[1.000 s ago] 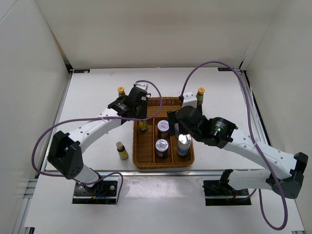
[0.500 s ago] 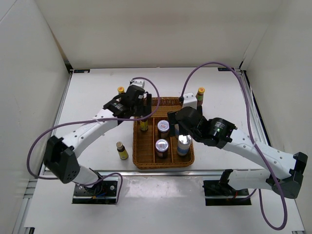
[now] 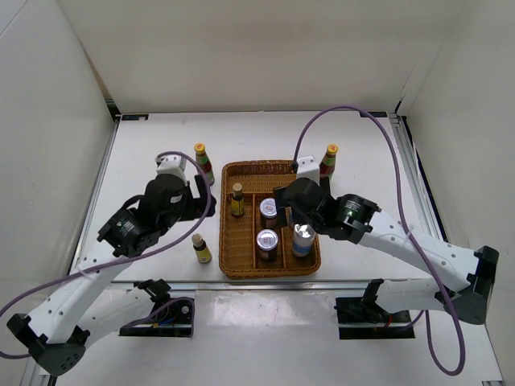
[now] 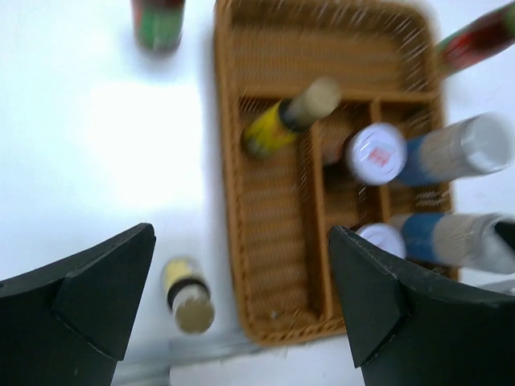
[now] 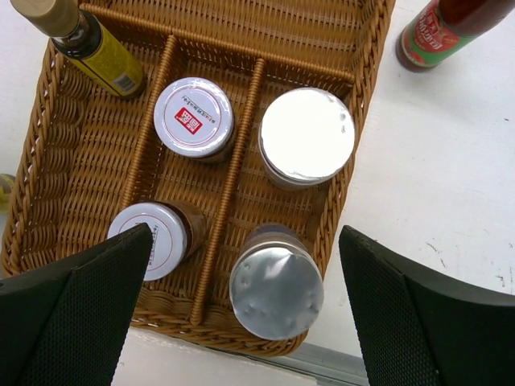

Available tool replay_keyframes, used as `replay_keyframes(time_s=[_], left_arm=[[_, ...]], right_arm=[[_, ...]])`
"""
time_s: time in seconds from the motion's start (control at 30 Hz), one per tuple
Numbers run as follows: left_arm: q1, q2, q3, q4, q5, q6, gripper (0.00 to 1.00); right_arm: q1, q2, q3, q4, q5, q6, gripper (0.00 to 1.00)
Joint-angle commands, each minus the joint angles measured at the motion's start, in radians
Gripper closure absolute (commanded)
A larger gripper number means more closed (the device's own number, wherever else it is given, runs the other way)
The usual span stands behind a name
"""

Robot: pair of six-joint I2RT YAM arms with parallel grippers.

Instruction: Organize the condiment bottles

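A small brown yellow-capped bottle (image 3: pixel 237 199) (image 4: pixel 290 121) stands in the left compartment of the wicker tray (image 3: pixel 228 241). A second one (image 3: pixel 201 249) (image 4: pixel 187 293) stands on the table left of the tray. Silver-lidded jars (image 3: pixel 269 211) (image 3: pixel 267 241) (image 3: pixel 303 237) fill the middle and right compartments; the right wrist view shows two per column (image 5: pixel 193 117) (image 5: pixel 307 135) (image 5: pixel 151 235) (image 5: pixel 276 283). Red bottles (image 3: pixel 203 161) (image 3: pixel 328 161) stand outside the tray's far corners. My left gripper (image 3: pixel 199 197) (image 4: pixel 241 314) hangs open and empty, left of the tray. My right gripper (image 3: pixel 291 215) (image 5: pixel 245 301) hovers open above the right column.
White walls enclose the table on three sides. A metal rail (image 3: pixel 241 285) runs along the near edge, just in front of the tray. The right arm's purple cable (image 3: pixel 354 108) arches over the far right of the table.
My left gripper has opened, let go of the brown bottle in the tray's left compartment and drawn back to the left, off the tray. The right gripper has barely moved.
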Motion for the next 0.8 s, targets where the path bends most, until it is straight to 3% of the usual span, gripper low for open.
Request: replay_keyframes(time_s=[0.0,0.37,0.77], left_arm=[[-0.004,0.009,-0.07,-0.125,0.038,-0.128,0.0],[-0.004,0.019,-0.202,-0.134,0.181,-0.251,0.03],[-0.004,0.029,-0.195,-0.134,0.171,-0.229,0.32]], right_arm=[[-0.002,0.034,0.044,0.033,0.007,-0.006,0.0],[-0.002,0.033,0.056,0.042,0.007,-0.018,0.0],[-0.002,0.053,0.058,0.042,0.007,-0.018,0.0]])
